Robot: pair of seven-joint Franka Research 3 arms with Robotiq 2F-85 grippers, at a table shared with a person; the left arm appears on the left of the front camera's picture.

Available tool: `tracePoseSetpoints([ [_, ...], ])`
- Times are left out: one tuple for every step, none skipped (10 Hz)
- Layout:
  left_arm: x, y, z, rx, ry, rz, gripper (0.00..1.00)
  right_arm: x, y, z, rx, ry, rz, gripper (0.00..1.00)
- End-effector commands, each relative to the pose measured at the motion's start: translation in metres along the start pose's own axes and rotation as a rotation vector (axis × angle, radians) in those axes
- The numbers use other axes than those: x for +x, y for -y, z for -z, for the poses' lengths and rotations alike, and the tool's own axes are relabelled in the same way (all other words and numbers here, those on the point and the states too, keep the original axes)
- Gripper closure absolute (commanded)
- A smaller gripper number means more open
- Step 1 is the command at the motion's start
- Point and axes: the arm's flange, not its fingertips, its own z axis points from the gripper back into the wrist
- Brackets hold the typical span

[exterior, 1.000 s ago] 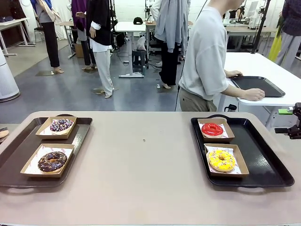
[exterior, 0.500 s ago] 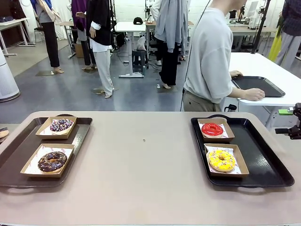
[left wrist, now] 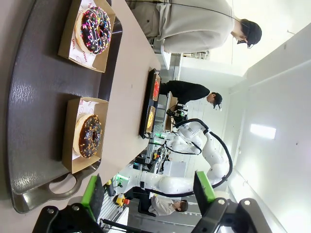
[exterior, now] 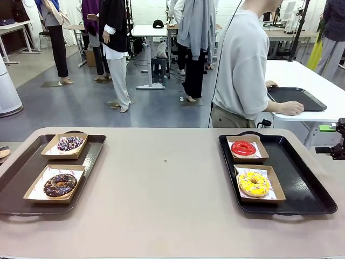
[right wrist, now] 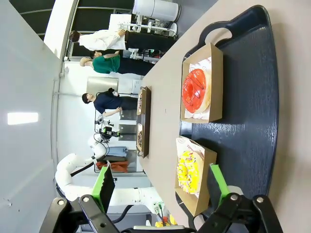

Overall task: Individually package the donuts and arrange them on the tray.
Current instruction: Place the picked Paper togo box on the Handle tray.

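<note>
Sitting in cardboard boxes [exterior: 253, 184] on two dark trays [exterior: 307, 189], four donuts [exterior: 254, 183], left gripper [left wrist: 148, 191] and right gripper [right wrist: 159, 182] both hanging wide apart, gripping nothing

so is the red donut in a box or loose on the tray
In a box: the red donut sits on printed paper inside an open cardboard box on the right tray.

Four ring donuts lie flat, each in its own open box: a dark chocolate donut [exterior: 60, 184] nearest and a purple-dark sprinkled donut [exterior: 70, 143] behind it at left, a yellow donut [exterior: 254, 183] before a glossy red donut [exterior: 243, 148] at right.
</note>
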Motion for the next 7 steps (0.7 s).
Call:
tracePoseSetpoints([
  [-0.0015, 0.0018, -0.0003, -0.001, 0.0, 0.004, 0.03, -0.0039, -0.003, -0.0006, -0.01, -0.015, -0.004, 0.0],
  [-0.0015, 0.0018, -0.0003, -0.001, 0.0, 0.004, 0.03, -0.0039, -0.003, -0.0006, -0.01, -0.015, -0.004, 0.0],
  [-0.0015, 0.0018, -0.0003, -0.001, 0.0, 0.004, 0.03, -0.0039, -0.003, -0.0006, -0.01, -0.015, -0.004, 0.0],
  [-0.0015, 0.0018, -0.0003, -0.001, 0.0, 0.004, 0.03, -0.0039, -0.003, -0.0006, -0.01, -0.015, -0.004, 0.0],
  [-0.0015, 0.0018, -0.0003, -0.001, 0.0, 0.004, 0.03, -0.0039, -0.003, -0.0006, -0.01, -0.015, -0.004, 0.0],
  [-0.0015, 0.0018, -0.0003, -0.001, 0.0, 0.004, 0.03, -0.0039, -0.003, -0.0006, -0.01, -0.015, -0.004, 0.0],
  [-0.0015, 0.0018, -0.0003, -0.001, 0.0, 0.004, 0.03, -0.0039, -0.003, -0.0006, -0.01, -0.015, -0.004, 0.0],
])
